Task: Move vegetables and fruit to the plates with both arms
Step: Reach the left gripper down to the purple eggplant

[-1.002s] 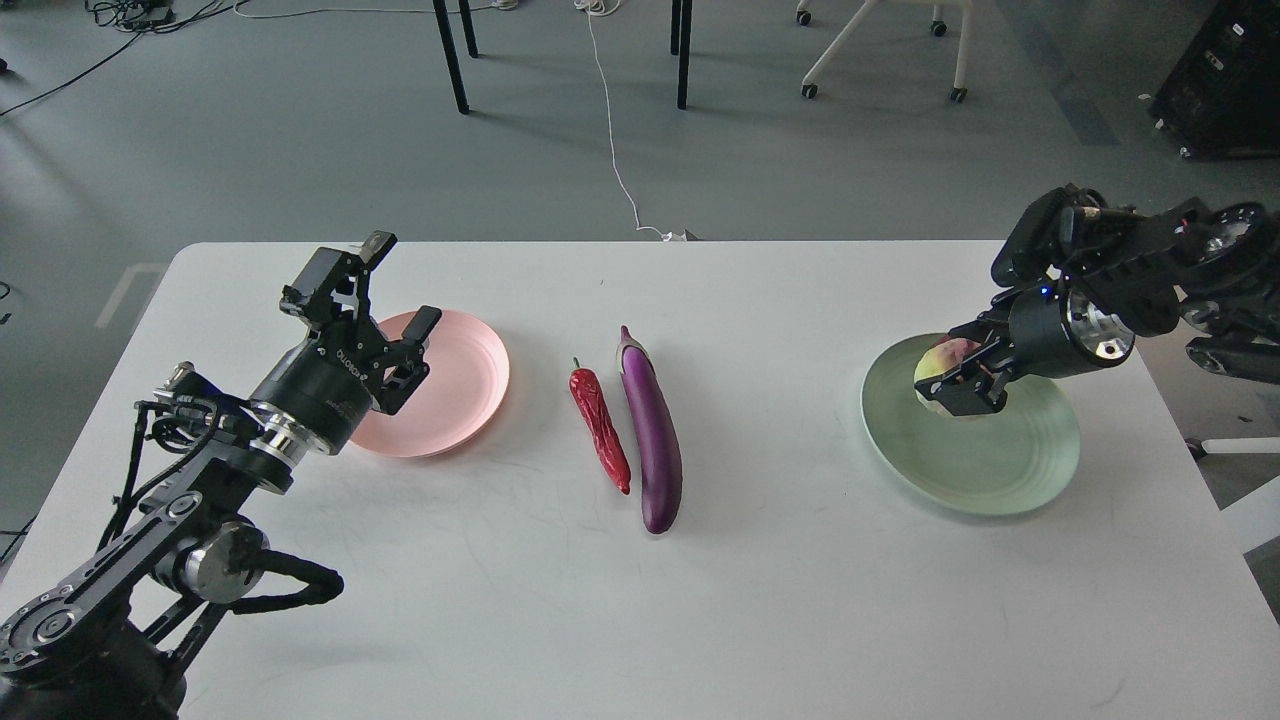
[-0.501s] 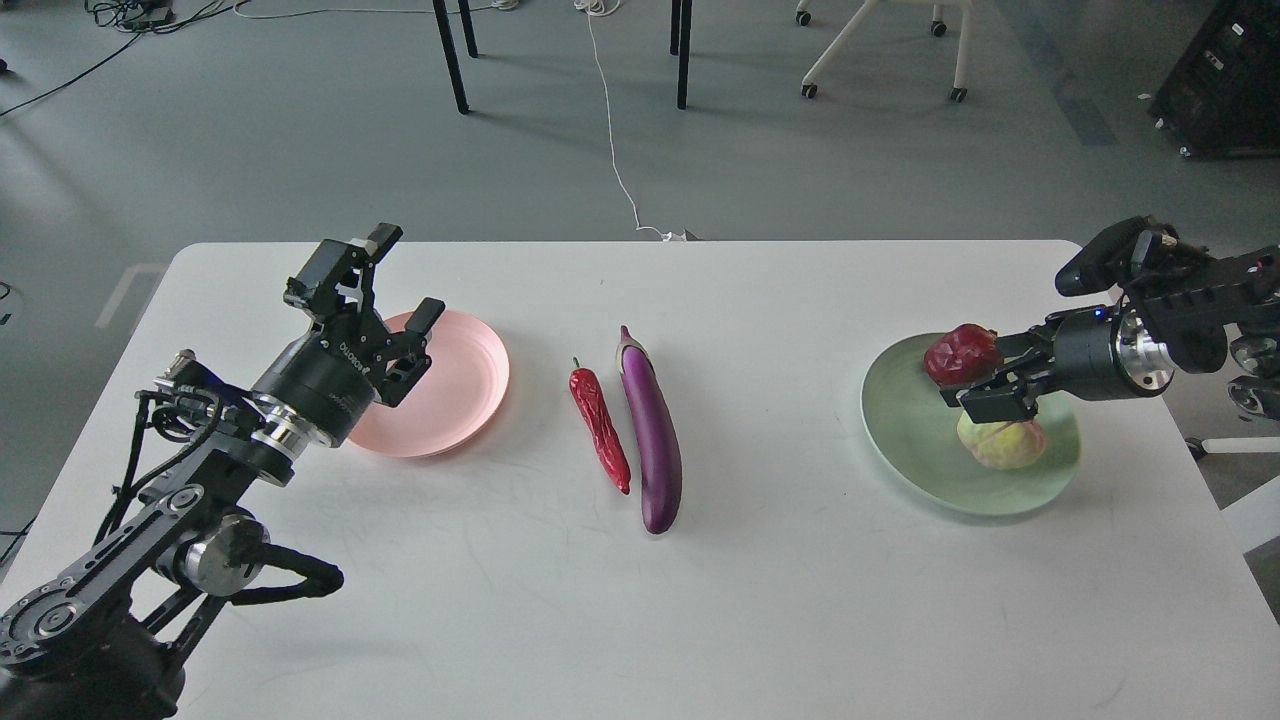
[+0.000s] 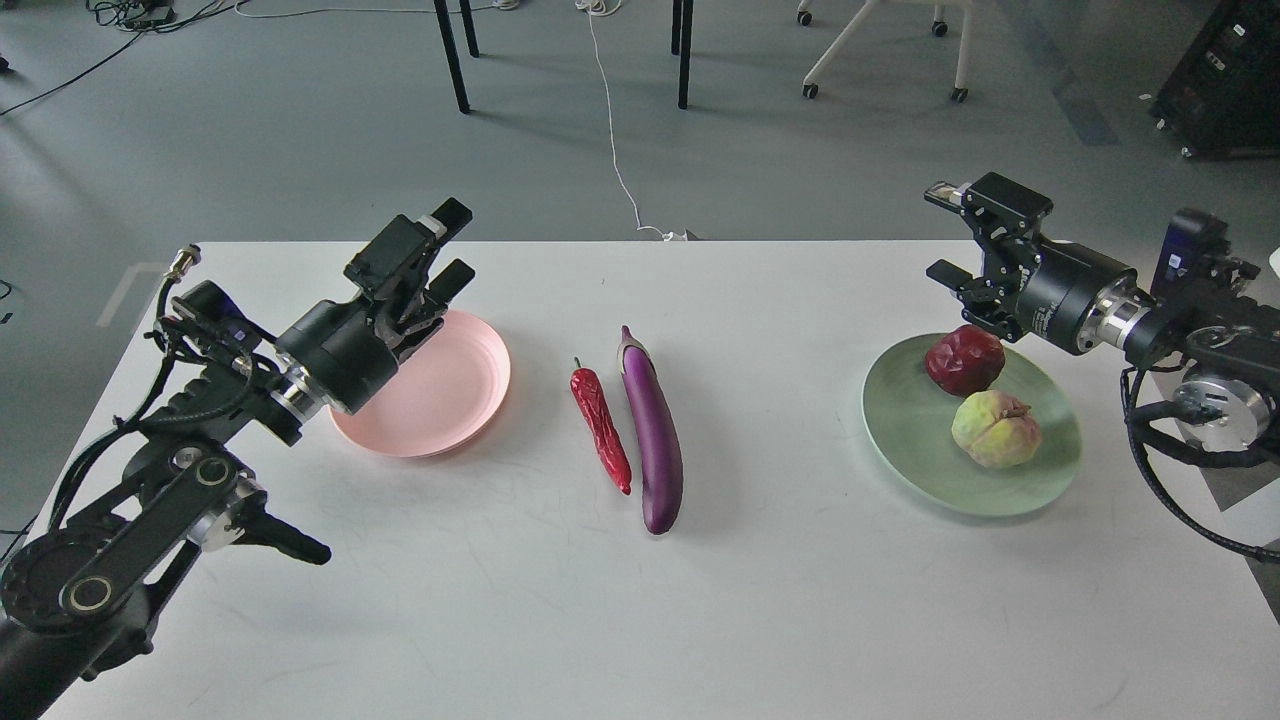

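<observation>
On the white worktop point(image 3: 640, 600), fruit sat plated while vegetables waited between two empty-handed arms.

The dark red pomegranate point(image 3: 964, 359) and yellow-green, pink-blushed peach point(image 3: 995, 430) lay on the pale green round plate point(image 3: 900, 440); the wrinkled red chili pepper point(image 3: 600, 424) and glossy purple eggplant point(image 3: 652, 430) lay side by side mid-worktop, just right of the bare pale pink plate point(image 3: 450, 400). The left claw point(image 3: 432, 258) hung over that plate's far edge, holding nothing, its opening hard to judge; the right claw point(image 3: 968, 250) stood parted and empty beyond the pomegranate. With the vegetables so close together, a claw reaching for one could likely nudge the other.
</observation>
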